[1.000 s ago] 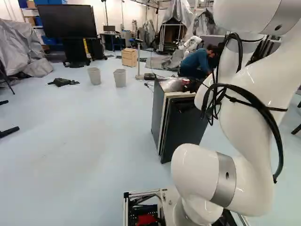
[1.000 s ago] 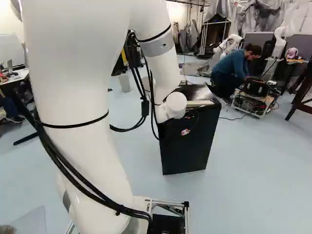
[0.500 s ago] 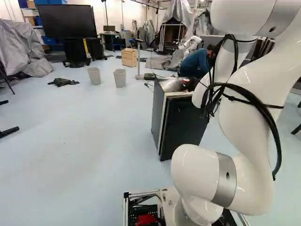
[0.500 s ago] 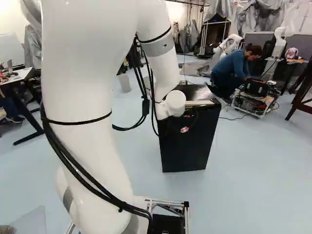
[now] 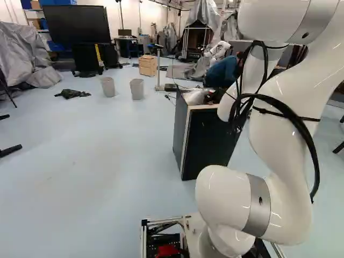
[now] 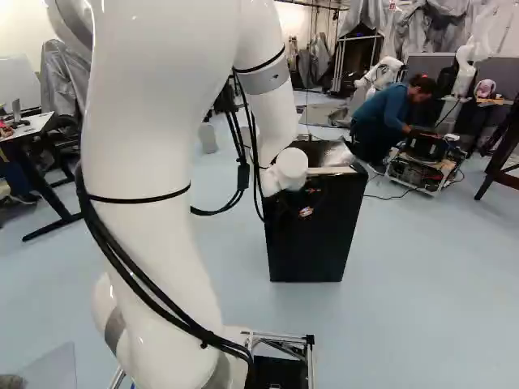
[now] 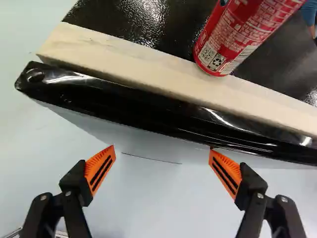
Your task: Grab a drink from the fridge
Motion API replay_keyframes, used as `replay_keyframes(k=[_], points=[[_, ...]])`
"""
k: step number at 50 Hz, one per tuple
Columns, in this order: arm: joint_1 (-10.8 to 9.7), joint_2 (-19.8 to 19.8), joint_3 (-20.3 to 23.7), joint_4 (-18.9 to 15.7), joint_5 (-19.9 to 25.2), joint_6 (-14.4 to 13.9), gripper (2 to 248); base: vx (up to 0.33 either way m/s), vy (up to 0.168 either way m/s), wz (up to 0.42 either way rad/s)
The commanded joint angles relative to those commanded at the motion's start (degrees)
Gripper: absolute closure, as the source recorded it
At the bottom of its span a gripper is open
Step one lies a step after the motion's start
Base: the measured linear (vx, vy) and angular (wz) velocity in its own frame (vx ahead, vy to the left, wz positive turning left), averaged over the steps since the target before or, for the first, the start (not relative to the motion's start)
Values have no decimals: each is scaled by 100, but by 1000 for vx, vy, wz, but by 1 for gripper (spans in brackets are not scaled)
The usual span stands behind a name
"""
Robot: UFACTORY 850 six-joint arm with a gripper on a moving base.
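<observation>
**Fingers wide apart at the fridge's front edge, red can on its top**

Your gripper (image 6: pixel 306 211) has its two fingers spread wide, with nothing held between the orange pads (image 7: pixel 100 168). In the wrist view they point toward the long front edge of the fridge (image 5: pixel 181 137), on the door side. One fingertip overlaps the rim of the glossy black door (image 7: pixel 124 106) in that view – whether it touches, you cannot tell from here. The door's rim runs right alongside the pale strip (image 7: pixel 133 64) that borders the dark top of the fridge.

Your drink, a red can (image 7: pixel 230 42), is on that top, its base at the front edge where the dark surface meets the strip. It is beyond the fingers and the door's rim, well apart from the front corner you can see.

Your white arm (image 6: pixel 150 154) reaches forward to the fridge, with black cables (image 6: pixel 134 275) strapped along it. The fridge is on the floor, right of the middle in the left base view. Farther off in that view you have two grey bins (image 5: pixel 137 89) near each other, a wooden drawer unit (image 5: pixel 147 65) and a big dark screen (image 5: pixel 75 24); another robot (image 6: pixel 383 73) is beyond the fridge.
</observation>
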State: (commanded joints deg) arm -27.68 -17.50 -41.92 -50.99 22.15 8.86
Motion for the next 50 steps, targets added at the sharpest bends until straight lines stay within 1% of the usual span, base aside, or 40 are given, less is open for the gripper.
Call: replay_keyframes(k=[11, 18, 27, 43, 50], points=[[-38, 143, 179, 4, 0, 0, 3, 0, 0, 0], [-69, 303, 376, 128, 0, 0, 3, 0, 0, 0], [-52, 402, 496, 495, -2, 0, 3, 0, 0, 0], [-47, 418, 516, 1368, -49, 0, 3, 0, 0, 0], [-44, 413, 510, 1550, -58, 0, 3, 0, 0, 0]])
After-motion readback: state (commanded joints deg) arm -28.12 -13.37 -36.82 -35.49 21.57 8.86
